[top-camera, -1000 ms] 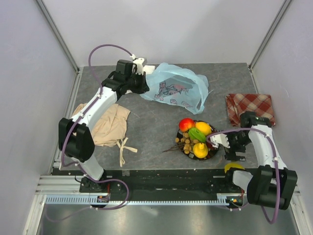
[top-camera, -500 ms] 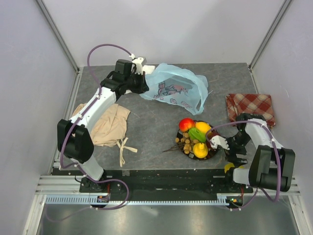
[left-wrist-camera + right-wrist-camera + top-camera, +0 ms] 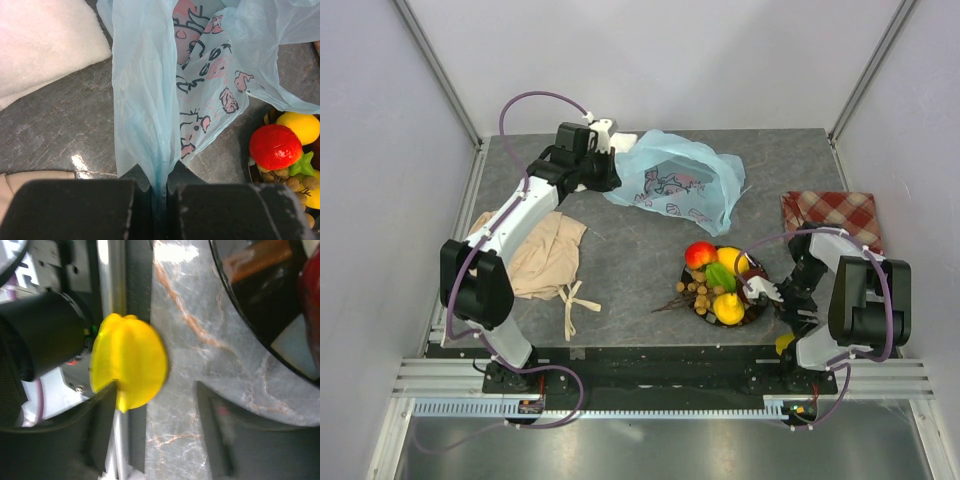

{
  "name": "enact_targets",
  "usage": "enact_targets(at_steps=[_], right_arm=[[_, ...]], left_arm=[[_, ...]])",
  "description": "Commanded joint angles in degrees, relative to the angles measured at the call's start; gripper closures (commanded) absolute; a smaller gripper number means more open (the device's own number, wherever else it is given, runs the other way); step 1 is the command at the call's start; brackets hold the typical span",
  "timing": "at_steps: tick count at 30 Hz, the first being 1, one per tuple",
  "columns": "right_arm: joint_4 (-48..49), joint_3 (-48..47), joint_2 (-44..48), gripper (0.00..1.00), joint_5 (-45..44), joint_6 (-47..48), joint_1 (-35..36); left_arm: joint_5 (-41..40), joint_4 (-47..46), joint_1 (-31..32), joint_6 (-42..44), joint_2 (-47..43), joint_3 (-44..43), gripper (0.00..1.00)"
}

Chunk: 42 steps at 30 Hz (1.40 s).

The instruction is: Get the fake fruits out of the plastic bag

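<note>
The right arm [image 3: 860, 290] is folding back toward its base, its elbow now swinging in from the 3 o'clock side, so the wrist is hanging just beside the plate's 3 o'clock rim. A second ago the arm was stretched further out and the gripper was higher. The right gripper [image 3: 160, 440] is narrowing from its widest spread, though its fingers are standing apart close to a yellow fruit and gripping nothing. It looks like a reach down to grasp the yellow fruit.

The plastic bag [image 3: 675, 185] is lying slack at 12 o'clock on the table, in the same place as before. One fold is being pinched tight in the left gripper [image 3: 159, 186], which is clamped on the film at the bag's 9 o'clock end. I cannot tell whether anything is left inside.

The black plate [image 3: 752, 316], at 5 o'clock from the bag, is carrying the fake fruits [image 3: 720, 278] (red apple, lemons, green piece, brown berries). A ridged yellow fruit [image 3: 130, 360] is sitting apart at the table's near edge, at 5 o'clock from the plate and touching the gripper's left finger [image 3: 100, 425] in the wrist view. It is probably being collected now.
</note>
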State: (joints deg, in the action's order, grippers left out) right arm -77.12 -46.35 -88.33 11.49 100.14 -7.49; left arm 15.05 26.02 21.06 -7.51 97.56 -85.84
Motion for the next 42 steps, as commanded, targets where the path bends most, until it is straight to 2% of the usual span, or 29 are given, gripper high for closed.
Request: enact_targets(at_steps=[1,3,5,7,10,11,14,20,27,28,30,31,32,34,37,40,42], right_arm=[[-6.99,-1.64,0.44,0.41,3.81,-1.26,0.72],[-6.99,-1.38,1.23,0.49,3.72,-2.92,0.63],[-6.99,-0.76,3.16,0.5,3.19,-3.89,-0.07],[-6.99,-0.15,5.0,0.58,2.84,-3.73,-0.86],[-6.99,0.03,5.63,0.78,3.1,-4.51,-1.65],[-6.9,0.03,5.63,0.88,3.19,-4.86,-2.0],[-6.9,0.29,6.94,1.0,3.02,-4.78,-2.71],[-6.81,-3.04,7.92,1.0,3.37,-6.79,-4.72],[-6.64,-15.86,4.23,1.0,0.55,-5.48,-10.7],[-6.72,-17.18,4.05,0.95,1.69,-5.91,-10.88],[-6.81,-18.87,3.96,0.66,2.93,-9.24,-10.01],[-6.73,-18.26,4.22,0.44,1.8,-10.39,-7.65],[-6.81,-15.38,5.35,0.38,1.0,-11.36,-6.5],[-6.81,-11.94,7.03,0.29,-0.06,-13.12,-4.22],[-6.9,-7.98,9.41,0.22,3.09,-18.82,-2.89],[-6.99,-6.04,9.67,0.2,7.58,-26.63,0.0],[-6.99,-3.67,11.42,0.2,8.9,-28.24,1.68]], left_arm=[[-1.51,-0.27,-0.23,2.06,0.79,-0.11,0.98],[-1.95,-0.27,-0.32,2.58,0.7,-0.29,0.98],[-2.65,-0.36,-0.23,3.37,0.62,-0.55,0.98],[-3.36,-0.27,-0.32,3.9,0.35,-0.64,0.98],[-3.45,-0.36,-0.4,3.82,0.0,-0.03,0.98],[-3.27,-0.27,-0.4,3.64,-0.17,0.06,0.99],[-2.48,-0.44,-0.4,3.29,-0.26,0.33,0.99],[-2.39,-1.14,-0.4,3.29,-0.79,0.68,0.98],[-1.6,-2.2,-0.4,2.85,-1.41,1.12,0.99],[-1.6,-2.46,-0.49,2.85,-1.49,1.03,0.98],[-1.25,-2.81,-0.4,2.85,-1.58,0.94,0.98],[-1.08,-2.9,-0.4,3.02,-1.58,1.03,0.98],[-0.99,-2.91,-0.4,3.11,-1.49,1.12,0.98],[-0.9,-2.82,-0.41,3.46,-1.58,1.2,0.98],[-1.07,-3.17,-0.49,4.08,-1.76,2.17,0.99],[-1.51,-2.99,-0.76,4.52,-1.76,3.14,0.98],[-1.77,-2.99,-0.93,4.96,-1.76,3.58,0.98]])
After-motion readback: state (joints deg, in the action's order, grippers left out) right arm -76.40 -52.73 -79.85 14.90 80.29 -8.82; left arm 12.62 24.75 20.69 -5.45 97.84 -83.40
